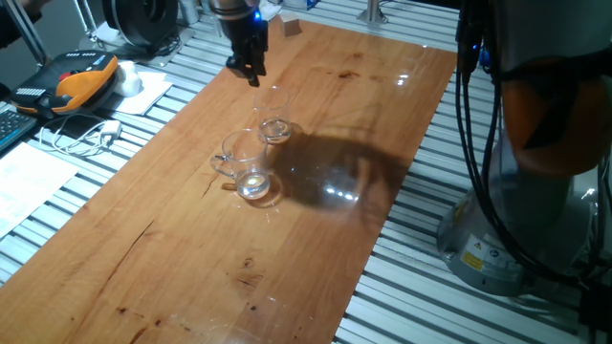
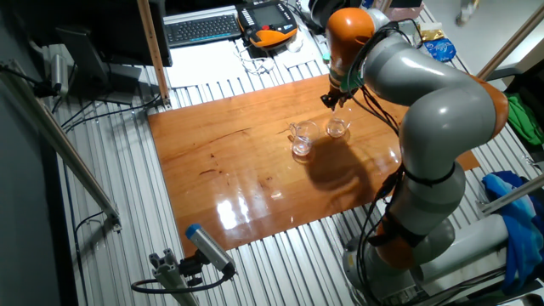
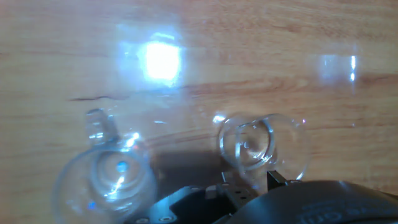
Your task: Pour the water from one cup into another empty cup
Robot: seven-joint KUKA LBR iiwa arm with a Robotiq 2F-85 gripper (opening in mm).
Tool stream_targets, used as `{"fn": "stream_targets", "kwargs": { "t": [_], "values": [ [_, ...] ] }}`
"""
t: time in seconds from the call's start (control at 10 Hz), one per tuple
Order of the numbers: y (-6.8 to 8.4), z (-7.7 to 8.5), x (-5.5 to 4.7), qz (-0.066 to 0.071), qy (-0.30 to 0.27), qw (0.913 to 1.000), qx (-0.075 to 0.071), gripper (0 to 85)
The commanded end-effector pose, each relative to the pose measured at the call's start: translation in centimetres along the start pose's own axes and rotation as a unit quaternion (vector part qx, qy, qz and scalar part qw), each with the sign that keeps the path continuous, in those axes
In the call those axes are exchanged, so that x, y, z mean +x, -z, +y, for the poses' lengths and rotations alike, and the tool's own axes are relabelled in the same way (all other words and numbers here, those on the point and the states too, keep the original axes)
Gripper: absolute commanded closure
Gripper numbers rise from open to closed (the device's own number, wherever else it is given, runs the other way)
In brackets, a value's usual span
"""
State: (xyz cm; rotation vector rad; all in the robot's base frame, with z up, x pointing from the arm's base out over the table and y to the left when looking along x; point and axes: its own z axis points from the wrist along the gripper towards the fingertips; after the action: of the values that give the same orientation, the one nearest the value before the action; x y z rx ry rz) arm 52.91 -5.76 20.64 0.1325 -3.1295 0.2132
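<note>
The small clear tumbler (image 1: pixel 274 125) stands upright on the wooden table (image 1: pixel 316 248), close beside the larger handled glass mug (image 1: pixel 245 164). The mug's loop handle (image 1: pixel 219 162) points away from the tumbler. My gripper (image 1: pixel 248 69) hangs above and just behind the tumbler, touching neither glass. In the hand view the tumbler (image 3: pixel 261 146) lies just ahead of my two fingertips (image 3: pixel 275 178), which stand apart and empty. The mug (image 3: pixel 106 180) is at lower left there. In the other fixed view the gripper (image 2: pixel 334 100) is over the tumbler (image 2: pixel 338 127). I cannot make out the water.
An orange-and-black pendant (image 1: pixel 81 81), cables and papers (image 1: pixel 24 186) lie on the slatted bench left of the table. The arm's base (image 1: pixel 516 229) stands to the right. A small box (image 1: pixel 290 27) sits at the table's far end.
</note>
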Motion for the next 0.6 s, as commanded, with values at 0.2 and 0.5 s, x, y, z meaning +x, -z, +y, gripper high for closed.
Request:
{"fn": "stream_targets", "kwargs": {
  "t": [0.2,0.5],
  "values": [
    [-2.4,-3.7,0.1,-0.008,0.018,0.9996,-0.017,51.0],
    [-3.8,-5.1,0.0,-0.011,0.019,0.9994,-0.026,51.0]
  ]
}}
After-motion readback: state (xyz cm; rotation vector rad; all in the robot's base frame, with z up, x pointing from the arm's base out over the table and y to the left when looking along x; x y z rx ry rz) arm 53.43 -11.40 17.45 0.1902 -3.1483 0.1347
